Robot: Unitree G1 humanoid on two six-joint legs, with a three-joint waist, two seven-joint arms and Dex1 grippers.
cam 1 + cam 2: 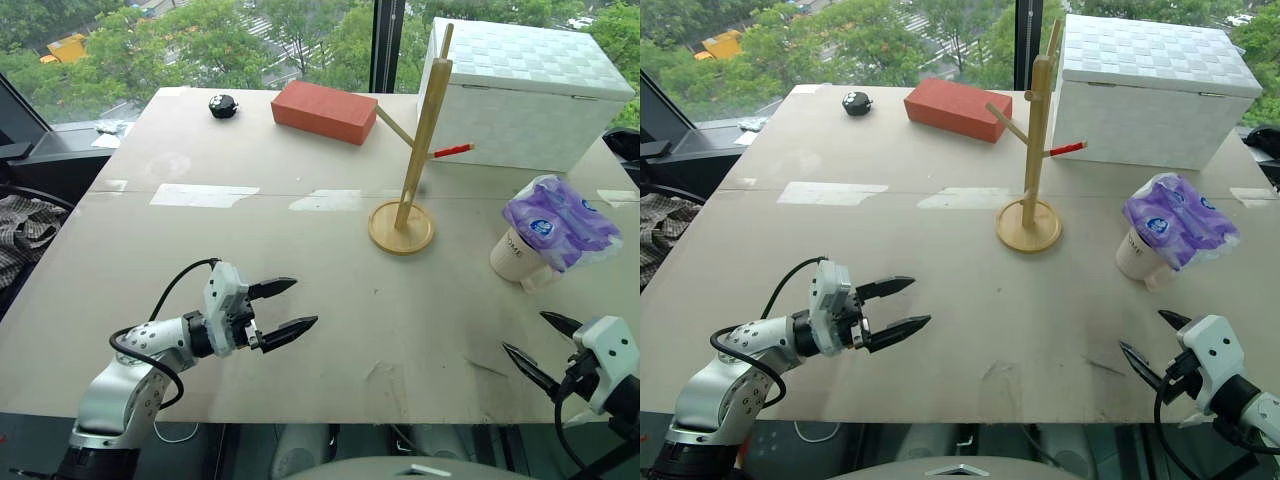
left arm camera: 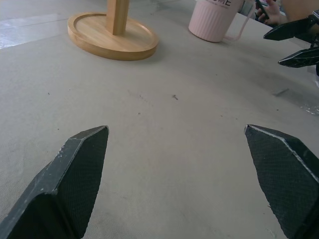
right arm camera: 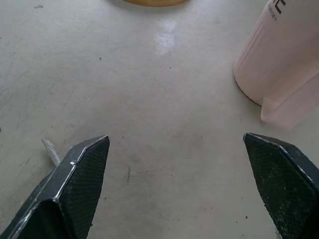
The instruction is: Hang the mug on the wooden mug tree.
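Big beige table (image 1: 300,300), surface scuffed, pale tape patches (image 1: 205,195) across the middle. Window (image 1: 200,40) right behind the far edge, dark vertical frame post (image 1: 388,45) splitting it. Outside: green treetops, a street, a yellow vehicle (image 1: 65,47) far below. Flat daylight, soft glare on the tabletop. Checked fabric (image 1: 25,225) bunched off the table's left edge.

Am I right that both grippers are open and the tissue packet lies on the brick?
Not quite. The tissue packet sits on top of the mug, not the brick, as the left eye view shows. Both the left gripper and right gripper are indeed open.
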